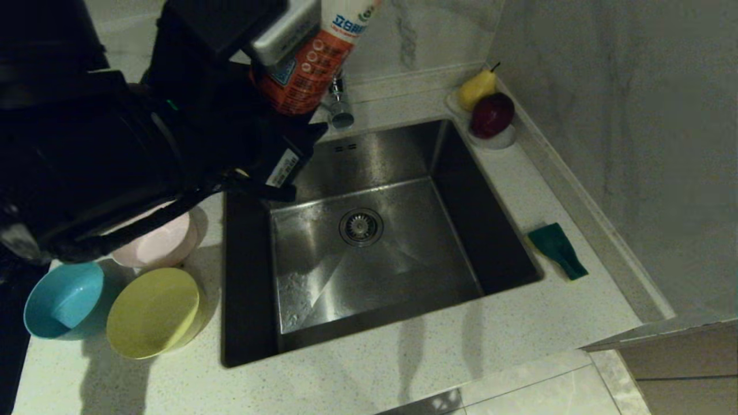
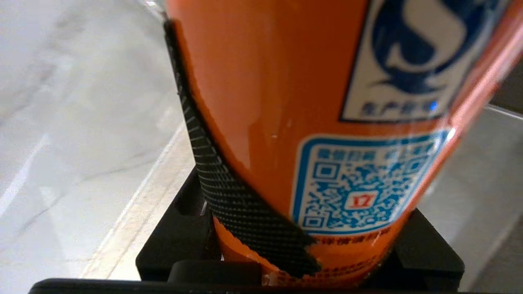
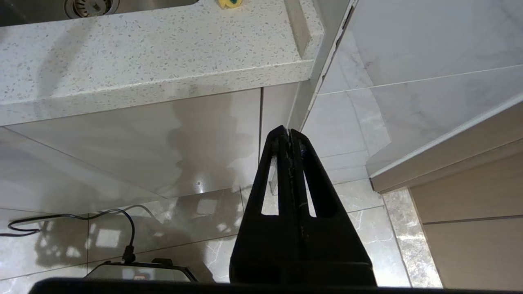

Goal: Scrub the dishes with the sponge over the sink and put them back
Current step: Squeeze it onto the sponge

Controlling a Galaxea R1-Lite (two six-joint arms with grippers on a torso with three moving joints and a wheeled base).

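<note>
Step in hand, as I judge it: dosing detergent before any scrubbing. My left hand (image 2: 302, 261) sits at the upper left of the head view, clamped on an orange detergent bottle (image 1: 305, 63) that tilts above the back edge of the sink (image 1: 461, 190), just beside the chrome tap (image 1: 339, 109).

Left hand: about half open, fingers closed round the bottle's body. In the left wrist view one textured finger pad (image 2: 229, 196) lies flat against the orange label, and the bottle fills most of the frame. Grip looks firm; no gap visible on the pad side. The far finger is hidden behind the bottle.

Right hand (image 3: 290, 134): parked low beside the counter (image 1: 375, 369), pointing at the floor tiles, fingers pressed together and holding nothing.

Task items:
- pink bowl (image 1: 164, 242), blue bowl (image 1: 60, 302) and yellow bowl (image 1: 153, 311) clustered on the counter at the lower left of the head view, left of the sink. The pink one is partly hidden under my arm.
- sponge (image 1: 558, 249) on the counter at right of the sink, green face up, well apart from the bowls.
- sink basin bare, strainer drain (image 1: 361, 226) at centre.

Notes for doing this well:
- Keep the bottle's mouth over the basin, not the counter. The cap end is out of frame, so I cannot tell where it points.
- Keep the bottle clear of the tap.
- Do not squeeze harder than needed; the bottle looks like soft plastic and would likely squirt.
- My arm hangs above the pink bowl; lift clear on withdrawal.
</note>
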